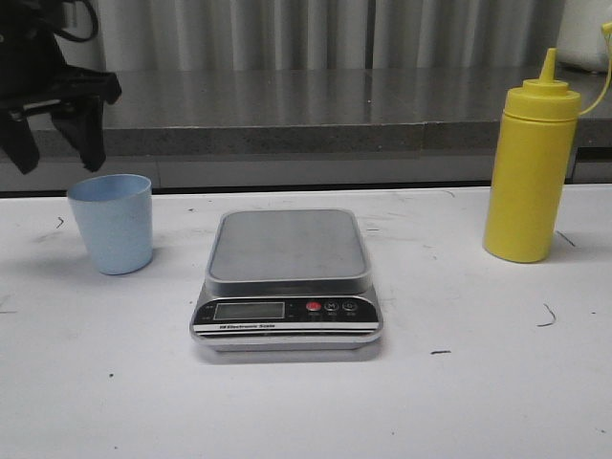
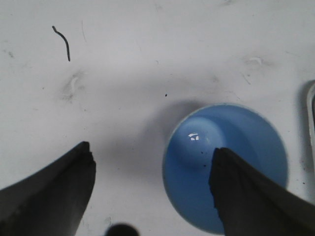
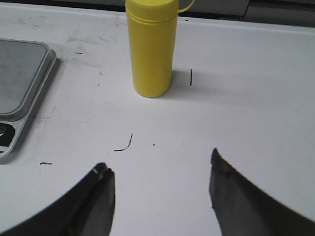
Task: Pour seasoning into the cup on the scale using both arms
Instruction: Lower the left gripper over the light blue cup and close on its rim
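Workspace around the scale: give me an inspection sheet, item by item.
Surface: white table, scuffed, dark pen-like marks.
Job's things: pale blue plastic cup upright, empty, left of the grey steel digital scale; platform bare; tall yellow squeeze bottle upright at right, apart.
Clutter: nothing seen.
Grippers: left gripper above cup, jaws open; right gripper facing bottle, jaws open, empty.
Cables: dark cable on left arm.
Surroundings: grey ledge, corrugated wall.

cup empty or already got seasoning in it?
Empty. The left wrist view looks straight into the cup and shows a bare blue bottom; the yellow bottle stands upright, apart on the table.
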`<act>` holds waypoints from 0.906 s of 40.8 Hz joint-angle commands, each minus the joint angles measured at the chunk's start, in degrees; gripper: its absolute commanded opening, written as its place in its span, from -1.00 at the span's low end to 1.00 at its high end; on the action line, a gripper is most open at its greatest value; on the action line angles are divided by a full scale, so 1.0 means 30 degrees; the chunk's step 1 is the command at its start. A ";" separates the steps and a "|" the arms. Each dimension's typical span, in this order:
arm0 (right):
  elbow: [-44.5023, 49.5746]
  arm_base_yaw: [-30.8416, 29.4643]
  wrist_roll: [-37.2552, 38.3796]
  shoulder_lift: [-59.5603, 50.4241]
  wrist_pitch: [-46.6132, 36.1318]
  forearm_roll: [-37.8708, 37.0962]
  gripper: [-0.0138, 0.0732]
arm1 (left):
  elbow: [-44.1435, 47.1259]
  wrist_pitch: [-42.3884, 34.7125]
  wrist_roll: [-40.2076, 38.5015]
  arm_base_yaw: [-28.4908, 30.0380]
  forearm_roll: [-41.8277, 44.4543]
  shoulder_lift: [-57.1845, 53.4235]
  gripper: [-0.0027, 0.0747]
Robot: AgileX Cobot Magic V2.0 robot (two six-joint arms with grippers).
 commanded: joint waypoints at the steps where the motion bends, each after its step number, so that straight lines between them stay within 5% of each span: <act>1: -0.0675 -0.0042 -0.0128 0.0099 -0.1100 -0.0150 0.35 | -0.0946 -0.0360 0.0018 -0.0152 -0.0158 -0.0212 0.29; 31: -0.0675 -0.0042 -0.0128 0.0099 -0.1100 -0.0150 0.35 | -0.0991 -0.1483 0.0018 -0.0152 -0.0305 0.0795 -0.96; 37: -0.0675 -0.0042 -0.0128 0.0099 -0.1100 -0.0150 0.35 | -0.1076 -0.1384 0.0018 -0.0152 -0.0305 0.0758 -0.98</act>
